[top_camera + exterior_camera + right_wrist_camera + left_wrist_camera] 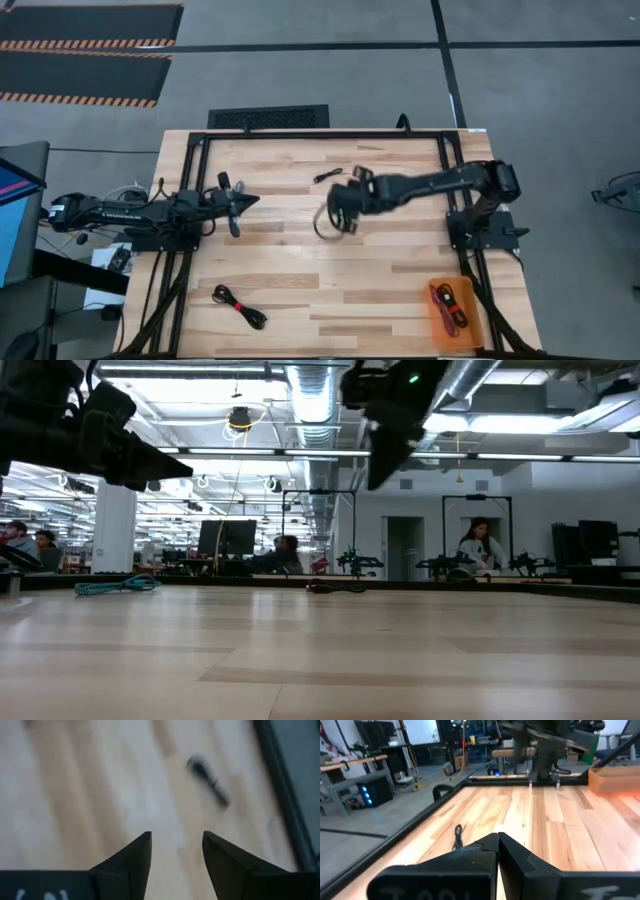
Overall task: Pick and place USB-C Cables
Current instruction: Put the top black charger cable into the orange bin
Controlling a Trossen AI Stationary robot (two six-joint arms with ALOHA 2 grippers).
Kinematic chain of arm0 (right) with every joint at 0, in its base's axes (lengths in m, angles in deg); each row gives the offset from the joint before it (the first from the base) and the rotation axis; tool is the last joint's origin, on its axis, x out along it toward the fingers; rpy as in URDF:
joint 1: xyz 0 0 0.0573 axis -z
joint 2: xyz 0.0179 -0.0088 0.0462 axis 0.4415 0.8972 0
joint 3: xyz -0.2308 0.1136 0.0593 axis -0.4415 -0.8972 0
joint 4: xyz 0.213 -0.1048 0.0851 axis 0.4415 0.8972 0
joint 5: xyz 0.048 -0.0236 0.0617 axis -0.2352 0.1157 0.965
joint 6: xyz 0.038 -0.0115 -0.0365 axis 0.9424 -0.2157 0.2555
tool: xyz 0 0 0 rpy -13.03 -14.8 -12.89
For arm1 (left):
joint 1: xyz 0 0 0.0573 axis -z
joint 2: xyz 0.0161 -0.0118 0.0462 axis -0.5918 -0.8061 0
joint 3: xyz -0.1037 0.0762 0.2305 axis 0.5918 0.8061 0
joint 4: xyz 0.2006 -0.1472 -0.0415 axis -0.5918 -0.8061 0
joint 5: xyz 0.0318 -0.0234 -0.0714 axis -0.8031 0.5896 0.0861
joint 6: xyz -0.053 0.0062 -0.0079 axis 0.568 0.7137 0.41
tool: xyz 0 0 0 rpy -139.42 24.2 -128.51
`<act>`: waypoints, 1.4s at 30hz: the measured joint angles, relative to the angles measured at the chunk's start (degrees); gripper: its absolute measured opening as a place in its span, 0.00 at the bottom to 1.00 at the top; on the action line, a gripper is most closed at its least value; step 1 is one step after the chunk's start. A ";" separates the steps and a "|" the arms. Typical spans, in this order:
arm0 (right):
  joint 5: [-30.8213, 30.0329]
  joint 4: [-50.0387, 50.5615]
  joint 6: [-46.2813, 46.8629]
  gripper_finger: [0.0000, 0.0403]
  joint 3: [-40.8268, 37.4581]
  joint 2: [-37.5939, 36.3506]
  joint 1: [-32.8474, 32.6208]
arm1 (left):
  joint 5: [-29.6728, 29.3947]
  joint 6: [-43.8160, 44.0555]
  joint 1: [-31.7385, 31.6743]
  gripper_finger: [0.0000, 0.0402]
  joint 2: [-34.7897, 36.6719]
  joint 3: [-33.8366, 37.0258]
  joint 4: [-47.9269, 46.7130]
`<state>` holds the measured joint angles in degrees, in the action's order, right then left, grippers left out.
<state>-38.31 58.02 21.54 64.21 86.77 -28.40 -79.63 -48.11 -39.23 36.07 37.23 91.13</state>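
Observation:
A small black cable bundle (328,175) lies on the table toward the far edge; it also shows in the left wrist view (457,837), the right wrist view (207,775) and the low view (335,587). A black-and-red bundle (238,305) lies near the near edge. A teal bundle (115,585) lies flat on the table in the low view. My right gripper (340,212) (175,837) hangs open, high above mid-table on the near side of the black bundle, with nothing between its fingers. My left gripper (240,203) (497,836) waits shut at the table's left.
An orange bin (455,312) at the table's near right corner holds red and black cables. A dark frame (300,135) rims the table. The right arm's own wiring loops beside its gripper. People sit in the room beyond the table.

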 joint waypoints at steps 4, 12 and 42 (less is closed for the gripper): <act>0.58 -10.04 -9.15 0.48 0.00 0.00 6.16 | -0.31 1.05 0.00 0.00 0.00 0.01 -1.07; 10.07 -20.65 -17.54 0.44 0.13 1.33 17.97 | -0.40 2.41 0.02 0.00 0.00 0.01 -2.78; 21.88 -19.41 -24.87 0.38 0.26 21.94 28.59 | -6.02 1.85 0.02 0.00 0.00 0.00 -4.66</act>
<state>-16.43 38.62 -3.34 64.48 108.71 0.19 -85.65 -46.26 -39.20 36.07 37.23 86.47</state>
